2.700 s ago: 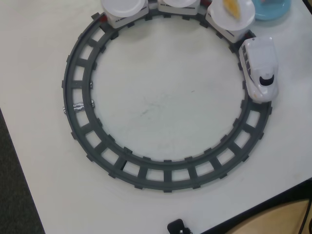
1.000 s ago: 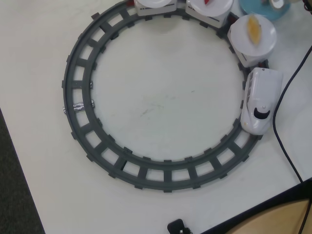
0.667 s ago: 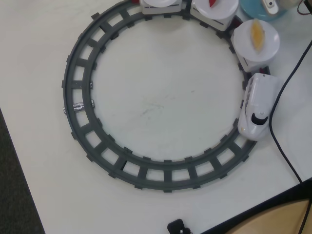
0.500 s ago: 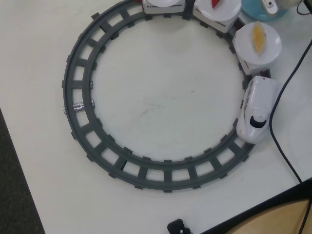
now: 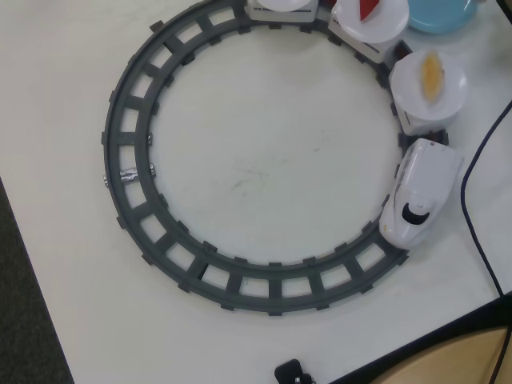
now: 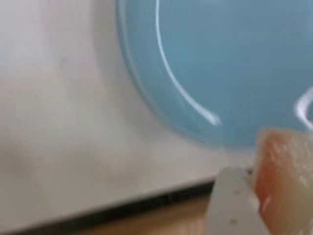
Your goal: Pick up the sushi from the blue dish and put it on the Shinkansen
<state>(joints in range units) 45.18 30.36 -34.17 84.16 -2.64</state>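
Overhead view shows the white counter (image 5: 256, 176) carrying the grey ring track (image 5: 128, 192), with the Shinkansen (image 5: 420, 192) at right pulling plate-topped cars and the blue dish (image 5: 438, 14) at the top edge. Wrist view, blurred, shows a salmon-pink sushi (image 6: 283, 181) against a white finger (image 6: 232, 205), over the counter just off the dish (image 6: 230, 63); seemingly held, though the hand's state I cannot tell. Likely light, slick plastic: grip the long sides.
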